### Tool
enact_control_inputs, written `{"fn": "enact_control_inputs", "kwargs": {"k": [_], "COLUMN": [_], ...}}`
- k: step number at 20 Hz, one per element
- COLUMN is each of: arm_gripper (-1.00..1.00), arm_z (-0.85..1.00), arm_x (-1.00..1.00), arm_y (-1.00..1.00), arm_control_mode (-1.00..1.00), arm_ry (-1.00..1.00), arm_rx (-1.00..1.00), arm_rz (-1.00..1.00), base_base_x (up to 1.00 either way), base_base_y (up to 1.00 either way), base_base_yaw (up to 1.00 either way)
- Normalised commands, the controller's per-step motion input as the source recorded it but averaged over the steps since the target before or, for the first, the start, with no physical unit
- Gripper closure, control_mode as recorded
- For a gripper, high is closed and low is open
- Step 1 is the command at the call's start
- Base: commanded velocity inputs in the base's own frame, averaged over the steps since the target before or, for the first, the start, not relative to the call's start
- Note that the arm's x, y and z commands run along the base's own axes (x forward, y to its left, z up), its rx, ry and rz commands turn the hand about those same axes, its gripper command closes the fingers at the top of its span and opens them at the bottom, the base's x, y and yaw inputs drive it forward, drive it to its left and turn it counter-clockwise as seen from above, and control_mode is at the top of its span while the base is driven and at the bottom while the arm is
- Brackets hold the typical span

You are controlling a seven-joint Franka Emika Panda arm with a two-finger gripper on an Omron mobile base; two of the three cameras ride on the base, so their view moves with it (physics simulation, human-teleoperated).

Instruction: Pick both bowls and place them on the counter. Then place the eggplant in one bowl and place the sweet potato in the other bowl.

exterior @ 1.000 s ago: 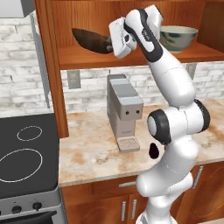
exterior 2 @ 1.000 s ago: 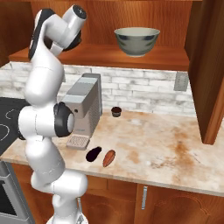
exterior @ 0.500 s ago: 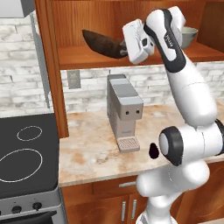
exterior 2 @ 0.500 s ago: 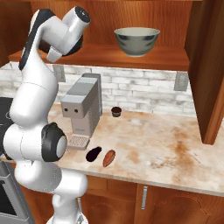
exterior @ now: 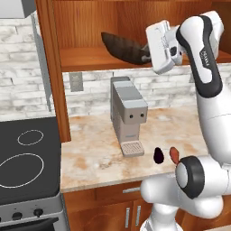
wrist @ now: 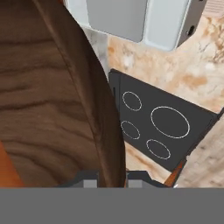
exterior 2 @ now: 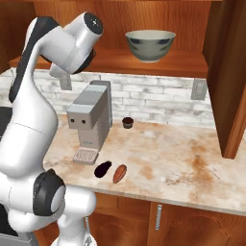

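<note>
I see the counter (exterior: 99, 149) under the coffee machine (exterior: 127, 115). The wood bowl (exterior: 124, 46) hangs tilted above the machine, rim pinched in my gripper (exterior: 146, 55). That thin edge grip could slip, dropping it onto the machine or eggplant (exterior: 158, 154).

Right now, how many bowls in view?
2. The dark wooden bowl is tilted in the gripper in front of the shelf; the grey-green bowl sits on the shelf.
</note>
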Motion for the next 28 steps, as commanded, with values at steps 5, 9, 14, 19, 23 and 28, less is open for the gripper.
{"fn": "enact_control_inputs", "kwargs": {"k": [5,9,14,19,23,28], "arm_gripper": [1.0,1.0,1.0,1.0,1.0,1.0], "arm_z": [0.02,-0.09,-0.2,-0.37,-0.53,-0.63], "arm_x": [-0.72,-0.64,-0.55,-0.32,-0.31,-0.15], "arm_y": [-0.27,-0.42,-0.47,-0.53,-0.62,-0.58], "arm_control_mode": [-1.0,-1.0,-1.0,-1.0,-1.0,-1.0], "arm_ry": [-0.03,-0.01,-0.04,-0.03,-0.05,-0.02], "arm_rx": [0.0,0.0,-0.07,-0.19,-0.19,-0.12], "arm_rz": [0.03,0.12,0.14,0.02,0.0,0.03], "base_base_x": [0.0,0.0,0.0,0.0,0.0,0.0], "base_base_y": [0.0,0.0,0.0,0.0,0.0,0.0], "base_base_yaw": [0.0,0.0,0.0,0.0,0.0,0.0]}}
